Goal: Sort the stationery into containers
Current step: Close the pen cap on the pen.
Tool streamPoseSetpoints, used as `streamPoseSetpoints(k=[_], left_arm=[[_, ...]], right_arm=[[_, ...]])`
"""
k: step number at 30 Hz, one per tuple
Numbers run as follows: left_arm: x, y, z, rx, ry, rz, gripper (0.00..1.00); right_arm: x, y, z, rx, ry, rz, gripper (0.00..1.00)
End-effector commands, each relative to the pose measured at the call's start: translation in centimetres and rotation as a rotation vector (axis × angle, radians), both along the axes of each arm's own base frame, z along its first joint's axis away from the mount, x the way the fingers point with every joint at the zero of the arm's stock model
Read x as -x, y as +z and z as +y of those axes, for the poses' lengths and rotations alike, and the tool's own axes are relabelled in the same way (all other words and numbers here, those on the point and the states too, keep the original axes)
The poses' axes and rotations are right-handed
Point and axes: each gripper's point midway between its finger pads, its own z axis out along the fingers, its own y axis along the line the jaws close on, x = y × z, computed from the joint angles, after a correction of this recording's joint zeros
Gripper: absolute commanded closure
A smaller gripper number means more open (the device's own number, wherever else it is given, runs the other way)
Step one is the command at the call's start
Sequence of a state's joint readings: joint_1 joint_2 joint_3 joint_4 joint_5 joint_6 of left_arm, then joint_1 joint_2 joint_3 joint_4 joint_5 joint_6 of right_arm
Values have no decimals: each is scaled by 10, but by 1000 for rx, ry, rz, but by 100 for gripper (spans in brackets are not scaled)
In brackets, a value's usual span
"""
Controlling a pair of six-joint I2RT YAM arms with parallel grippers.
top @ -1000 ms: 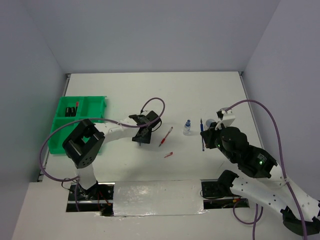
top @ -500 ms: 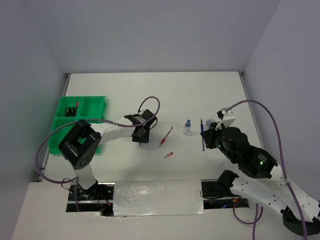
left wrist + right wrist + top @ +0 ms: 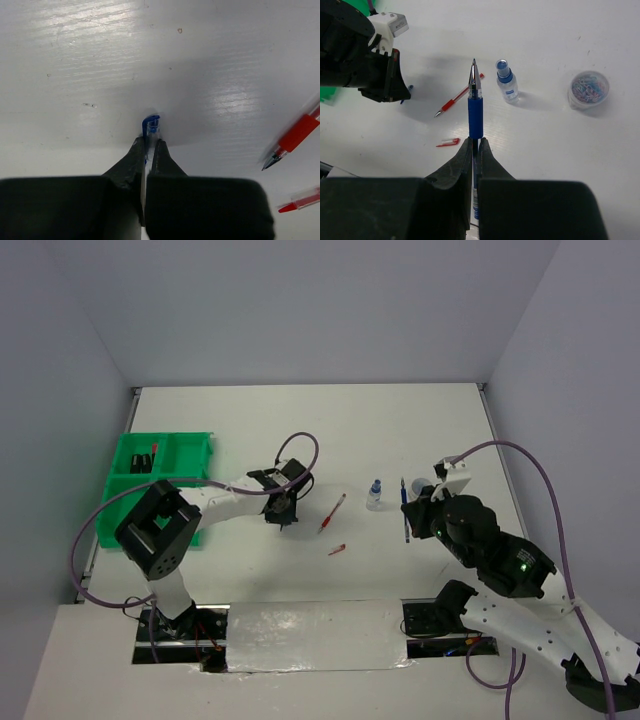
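Note:
My left gripper is low over the table, shut on a small blue-and-clear pen cap whose tip pokes out past the fingertips. My right gripper is shut on a blue pen and holds it above the table; the pen also shows in the top view. A red pen and its loose red cap lie between the arms. The blue-capped clear bottle stands upright. The green tray sits at the far left with a black highlighter in it.
A translucent round tub of coloured clips stands right of the bottle, mostly hidden by my right arm in the top view. Grey walls close in the table on three sides. The tray lies against the left wall.
My left wrist has shifted a little to the left, still low over the table. The right arm and the loose items have not moved.

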State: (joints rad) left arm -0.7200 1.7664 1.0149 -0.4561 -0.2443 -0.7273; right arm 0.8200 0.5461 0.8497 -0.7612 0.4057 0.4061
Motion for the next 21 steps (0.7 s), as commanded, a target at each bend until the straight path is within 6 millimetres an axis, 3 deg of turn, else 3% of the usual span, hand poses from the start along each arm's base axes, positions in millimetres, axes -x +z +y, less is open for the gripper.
streamPoseSetpoints(k=[1,4,7,12,14,15,16,18,19,20,21], left_arm=[[55,-60,31,-90,15,229,100],[55,-59,26,-44,7,209,100],[43,-38,13,48,8,121,100],[8,43,-2,202,67,-132,100],[-3,85,-9,290,83,-241,100],[-6,100,-9,320,94,-279,100],[-9,126,-11,377,102,-342,100],[-12,152,-12,436,108,-408,100],[-13,175,-13,500,114,-465,100],[-12,183,-14,527,114,-487,100],[-12,192,-13,556,121,-513,100]], right_arm=[[-3,12,4,-39,12,-48,100],[-1,13,10,-54,42,-44,100],[6,12,27,-88,136,-31,100],[16,11,62,-192,296,-27,100],[20,-8,75,-210,346,18,100],[18,-6,83,-248,357,13,100],[21,-22,91,-247,383,57,100],[19,-23,106,-303,411,75,100],[20,-37,114,-303,430,115,100],[21,-38,122,-326,458,126,100],[25,-24,137,-400,523,105,100]])
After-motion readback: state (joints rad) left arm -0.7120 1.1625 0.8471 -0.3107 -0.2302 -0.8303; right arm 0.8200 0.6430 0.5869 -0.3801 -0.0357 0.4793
